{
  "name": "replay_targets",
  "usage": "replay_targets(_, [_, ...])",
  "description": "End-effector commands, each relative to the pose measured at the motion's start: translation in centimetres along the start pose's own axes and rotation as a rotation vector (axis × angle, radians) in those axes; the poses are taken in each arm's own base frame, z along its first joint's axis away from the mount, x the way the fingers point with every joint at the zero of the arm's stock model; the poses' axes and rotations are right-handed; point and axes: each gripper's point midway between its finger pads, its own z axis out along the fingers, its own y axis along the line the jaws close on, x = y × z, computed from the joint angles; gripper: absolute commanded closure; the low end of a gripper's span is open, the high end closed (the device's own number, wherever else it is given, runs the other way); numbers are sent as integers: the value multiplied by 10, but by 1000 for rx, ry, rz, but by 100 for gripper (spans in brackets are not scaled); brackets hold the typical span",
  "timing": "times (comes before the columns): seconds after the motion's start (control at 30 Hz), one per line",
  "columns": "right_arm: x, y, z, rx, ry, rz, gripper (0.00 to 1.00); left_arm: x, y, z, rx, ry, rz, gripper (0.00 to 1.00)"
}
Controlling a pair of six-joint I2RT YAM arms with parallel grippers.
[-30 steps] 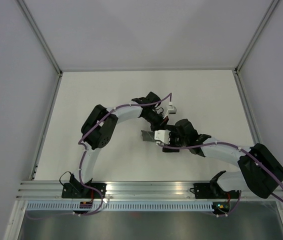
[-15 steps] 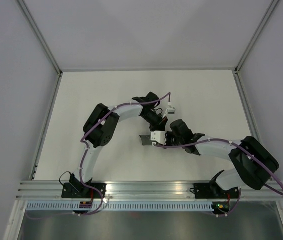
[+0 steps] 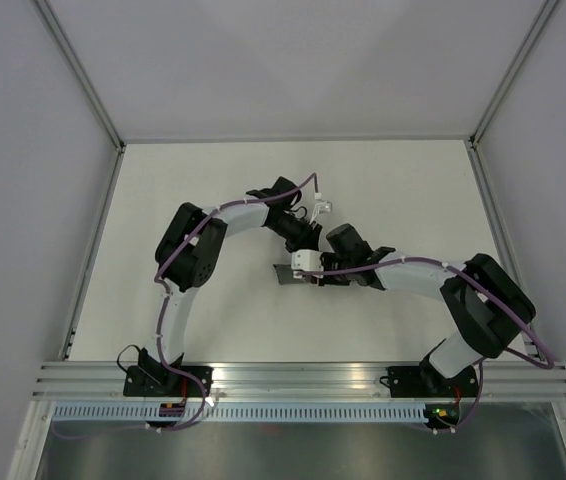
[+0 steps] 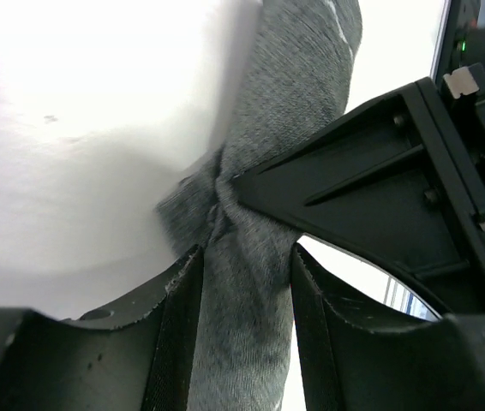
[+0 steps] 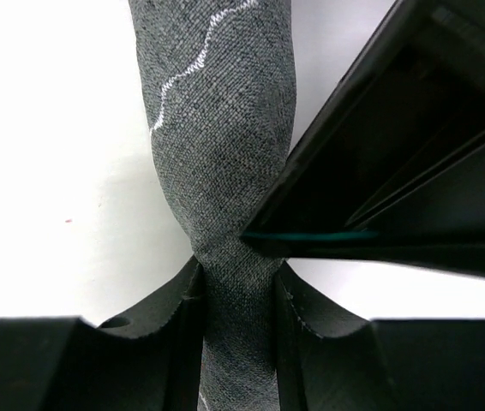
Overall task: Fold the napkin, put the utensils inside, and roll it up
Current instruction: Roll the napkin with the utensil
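The napkin [image 3: 282, 273] lies as a tight dark grey roll on the white table, mostly hidden under both wrists in the top view. In the right wrist view the napkin [image 5: 217, 111] is squeezed narrow between the jaws of my right gripper [image 5: 238, 287], which is shut on it. In the left wrist view the napkin [image 4: 285, 111] runs between the fingers of my left gripper [image 4: 247, 265], whose jaws stand a little apart from it, with a slit of light at the right finger. The two grippers meet nose to nose over the roll. The utensils are hidden.
A white table [image 3: 193, 180] with a metal frame post at each far corner and grey walls behind. An aluminium rail [image 3: 293, 375] carries both arm bases at the near edge. The left arm's elbow [image 3: 185, 248] and the right arm's elbow [image 3: 483, 305] stick out to the sides.
Both wrists and the roll have shifted left and slightly farther back. My right gripper has closed onto the napkin. My left gripper's jaws have loosened from it.
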Motion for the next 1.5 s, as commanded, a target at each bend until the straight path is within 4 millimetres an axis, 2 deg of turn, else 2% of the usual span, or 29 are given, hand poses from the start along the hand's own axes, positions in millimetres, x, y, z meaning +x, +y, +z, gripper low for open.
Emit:
replay_targets(0.0, [38,46,1,-202,158,96,81,-41,-4,-33,-54,-143,21,50])
replay_targets(0.1, [41,44,3,-232,180,145,83,-60,6,-55,-125,-244,25,50])
replay_targets(0.17, [44,40,5,-249,201,185,84,-61,18,-70,-178,-296,-33,50])
replay_targets(0.2, [45,39,6,-254,207,203,84,-74,18,-83,-211,-354,-3,50])
replay_targets(0.23, [48,41,5,-272,226,240,85,-77,21,-90,-234,-378,-31,50])
replay_targets(0.27, [42,32,7,-267,217,257,85,-76,36,-102,-312,-410,-67,50])
replay_targets(0.33, [49,31,10,-289,240,343,85,-88,34,-123,-358,-480,-80,50])
replay_targets(0.37, [47,25,14,-288,241,367,85,-85,46,-135,-425,-509,-113,50])
replay_targets(0.43, [51,19,16,-288,247,439,85,-91,42,-152,-471,-563,-144,50])
replay_targets(0.47, [48,14,20,-287,249,489,85,-87,49,-161,-521,-581,-175,50])
replay_targets(0.53, [45,2,22,-289,234,558,85,-86,48,-178,-588,-630,-213,50])
replay_targets(0.57, [48,4,27,-300,250,622,85,-86,46,-184,-605,-648,-224,50])
replay_targets(0.63, [47,-6,31,-290,244,689,86,-79,45,-188,-630,-665,-263,50])
replay_targets(0.67, [50,-6,35,-286,257,749,86,-81,37,-196,-644,-690,-259,50])
replay_targets(0.8, [48,-13,48,-268,263,878,86,-68,30,-197,-646,-714,-345,50])
replay_targets(0.97, [57,-28,63,-235,262,1030,87,-41,39,-192,-697,-727,-440,51])
replay_targets(1.07, [57,-41,71,-200,249,1129,87,-31,42,-179,-681,-734,-483,51])
replay_targets(1.1, [53,-51,74,-172,225,1165,87,-32,42,-171,-663,-745,-482,51])
replay_targets(1.3, [47,-72,88,-80,178,1299,87,-47,37,-140,-637,-758,-481,51])
replay_targets(1.4, [44,-74,99,-82,169,1393,88,-56,40,-126,-629,-754,-498,51])
replay_targets(1.47, [39,-76,104,-88,156,1455,87,-56,48,-116,-636,-739,-525,51])
